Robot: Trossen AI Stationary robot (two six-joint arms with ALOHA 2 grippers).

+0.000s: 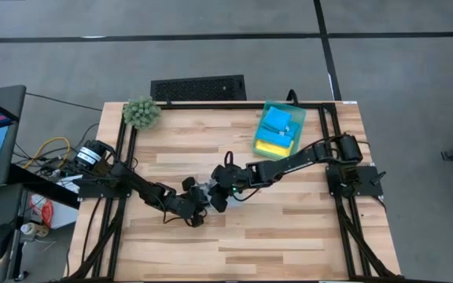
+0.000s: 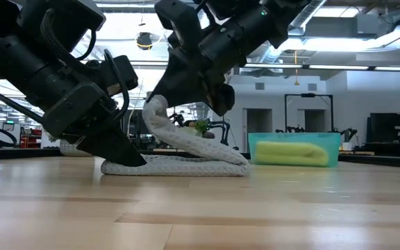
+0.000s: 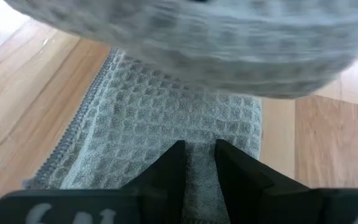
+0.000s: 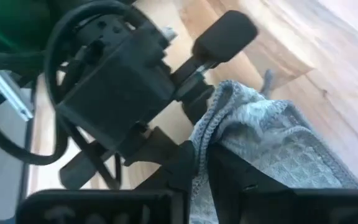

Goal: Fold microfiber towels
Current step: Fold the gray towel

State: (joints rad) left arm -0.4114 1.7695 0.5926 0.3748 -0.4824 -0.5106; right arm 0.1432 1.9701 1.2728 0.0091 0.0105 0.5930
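Note:
A pale grey waffle-weave towel (image 2: pixel 186 165) lies folded on the wooden table near its middle (image 1: pixel 204 191). One end of it rises off the table (image 2: pixel 160 118). My left gripper (image 3: pixel 197 149) is part open on the towel's left end, low at the table (image 2: pixel 120 154). My right gripper (image 4: pixel 204 158) is above it, shut on the raised end. In the high view the two grippers (image 1: pixel 195 208) (image 1: pixel 217 195) stand close together over the towel. A blue towel (image 1: pixel 278 119) and a yellow towel (image 1: pixel 272 146) lie in the green bin. My left gripper rests on the towel's left end (image 3: pixel 199 177) with its two fingers slightly apart, slanting down from the table's left. That end stays down on the table, and the towel spreads flat beyond the fingers. My right gripper pinches an edge of the towel (image 4: pixel 205 134) between its two fingers, slanting down from the table's right. This end is lifted clear of the table. From it the cloth slopes down, slack, onto the part lying on the table (image 2: pixel 214 149).
A translucent green bin (image 1: pixel 299 118) stands at the table's far right (image 2: pixel 294 139). A fuzzy green ball-shaped plant (image 1: pixel 141 112) sits at the far left corner. A black grille (image 1: pixel 198 88) lies beyond the far edge. Bare wood (image 1: pixel 242 244) stretches along the near side.

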